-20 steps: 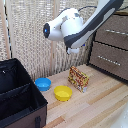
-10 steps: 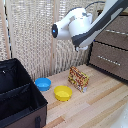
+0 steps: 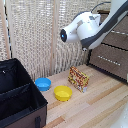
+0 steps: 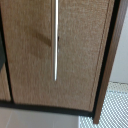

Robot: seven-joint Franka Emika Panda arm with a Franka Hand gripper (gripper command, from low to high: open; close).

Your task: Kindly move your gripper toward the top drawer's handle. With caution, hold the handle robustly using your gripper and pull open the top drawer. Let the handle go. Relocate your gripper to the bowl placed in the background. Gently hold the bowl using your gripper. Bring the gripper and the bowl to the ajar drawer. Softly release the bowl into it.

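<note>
The bulky white robot arm (image 3: pixel 87 27) hangs high at the exterior view's right, in front of the dark-brown wooden dresser (image 3: pixel 114 55). Its gripper end is hidden behind the arm's own body in that view and no fingers show in the wrist view, so it cannot be told whether the fingers are apart or together. Nothing is seen in its grasp.

The wrist view fills with a woven-textured brown drawer front (image 4: pixel 75 55) that has a thin straight silver metal bar handle (image 4: pixel 55 40) running across it, with a dark frame edge alongside. The drawer front looks flush and closed. Which drawer this is cannot be told from that view. In the exterior view, a drawer front with a slim silver bar (image 3: pixel 106 59) shows below the arm.

The small round bright-blue plastic bowl (image 3: pixel 43 83) sits on the light wooden table (image 3: pixel 95 107), far side, near the reed screen (image 3: pixel 35 35), well apart from the arm. A round yellow bowl (image 3: pixel 63 92) lies just beside it, nearer. A patterned red-and-yellow box (image 3: pixel 79 79) stands upright to the right of the bowls. A black open bin (image 3: pixel 17 97) occupies the exterior view's left.
</note>
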